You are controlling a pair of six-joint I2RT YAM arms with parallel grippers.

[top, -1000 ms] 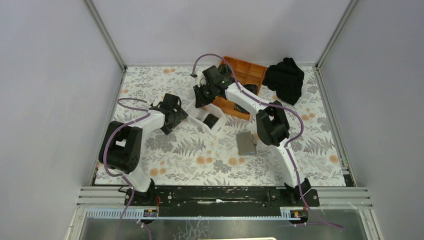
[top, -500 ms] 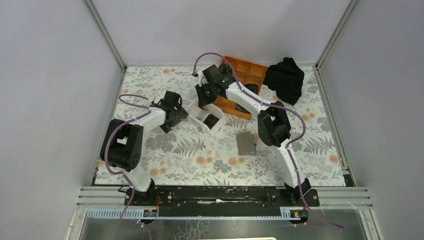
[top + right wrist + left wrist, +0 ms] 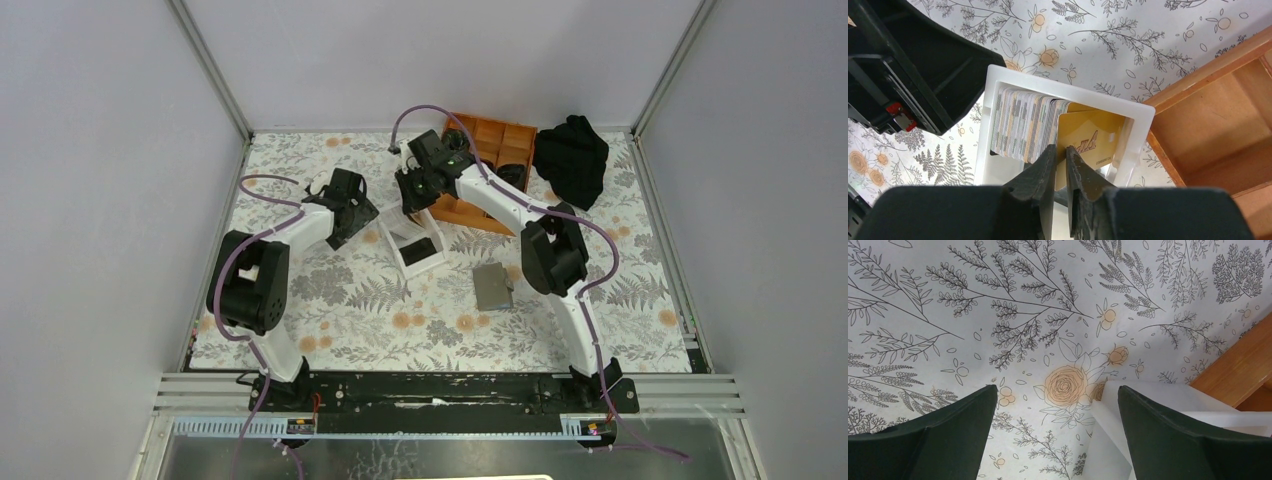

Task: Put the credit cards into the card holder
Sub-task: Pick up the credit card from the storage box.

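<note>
White box point(image 3: 1143, 116), cards point(image 3: 1023, 125) stacked on edge (one compartment).
Gold card point(image 3: 1098, 135) is pinched by right gripper point(image 3: 1062, 155); left gripper point(image 3: 1057, 390) is spread wide.

Matt black plastic is meeting glossy card.

I am gripping a tan-gold credit card point(image 3: 1095, 140), gleaming like glossy plastic, with the smooth, dull black plastic fingers of my right gripper point(image 3: 1061, 150). The stack of credit cards point(image 3: 1020, 125) beside it is showing thin, smooth edges. The white two-compartment box point(image 3: 984, 135) around them is looking like smooth plastic with a soft sheen. The orange gridded tray point(image 3: 1218, 115) is reading as matt and wood-like. My left gripper point(image 3: 1058, 435) is showing dark, faintly grainy matt fingers point(image 3: 938, 440) over the floral printed table covering point(image 3: 998, 300), smooth and unshiny. The flat grey card holder point(image 3: 492, 286) is looking dull, and the crumpled black cloth point(image 3: 570, 158) is looking soft.
</note>
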